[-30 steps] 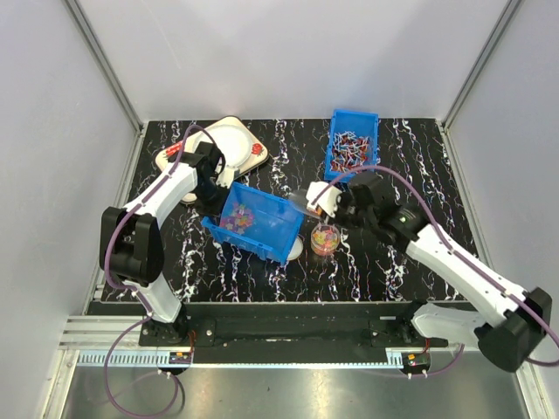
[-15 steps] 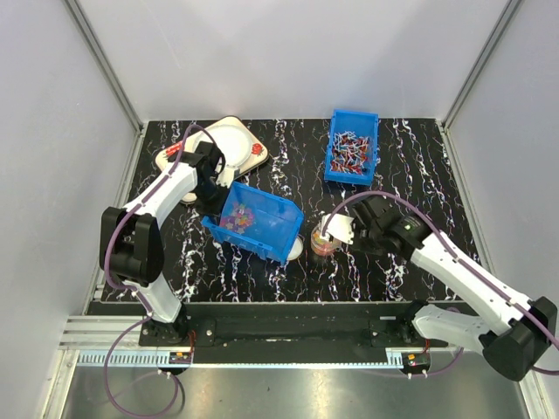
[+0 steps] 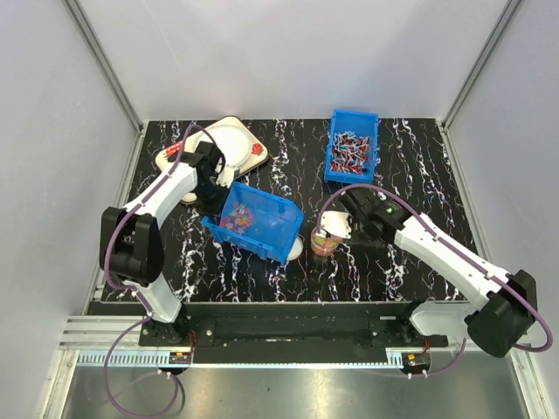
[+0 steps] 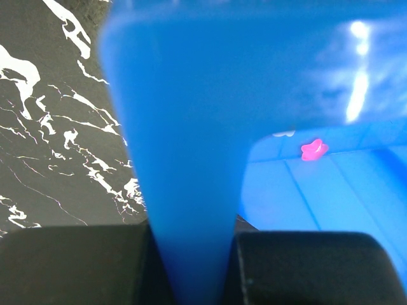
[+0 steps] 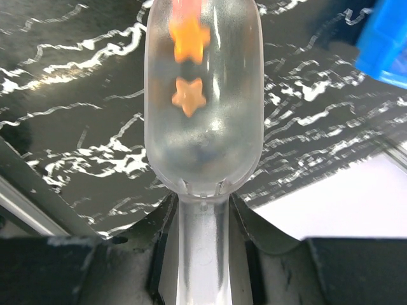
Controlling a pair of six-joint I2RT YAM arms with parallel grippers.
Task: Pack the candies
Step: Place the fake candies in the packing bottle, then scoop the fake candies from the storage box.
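The candies (image 3: pixel 238 218) are tiny multicoloured sweets lying in a blue bin (image 3: pixel 262 229) that stands tilted at the table's middle. My left gripper (image 3: pixel 212 202) is shut on the bin's left wall (image 4: pixel 184 159); one pink candy (image 4: pixel 314 149) shows inside. My right gripper (image 3: pixel 348 223) is shut on the handle of a clear plastic scoop (image 5: pixel 203 95) holding two orange star candies (image 5: pixel 190 96). The scoop (image 3: pixel 335 230) hangs at the rim of a small clear cup (image 3: pixel 322 245) partly filled with candies.
A second blue bin (image 3: pixel 351 148) with longer wrapped sweets stands at the back right. A white board with red marks (image 3: pixel 223 144) lies at the back left. A white round lid (image 3: pixel 295 249) rests by the tilted bin's lower corner.
My right arm has swung the scoop down and right, from above the gap between bin and cup to the cup's rim. The left arm and the tilted bin have stayed still.
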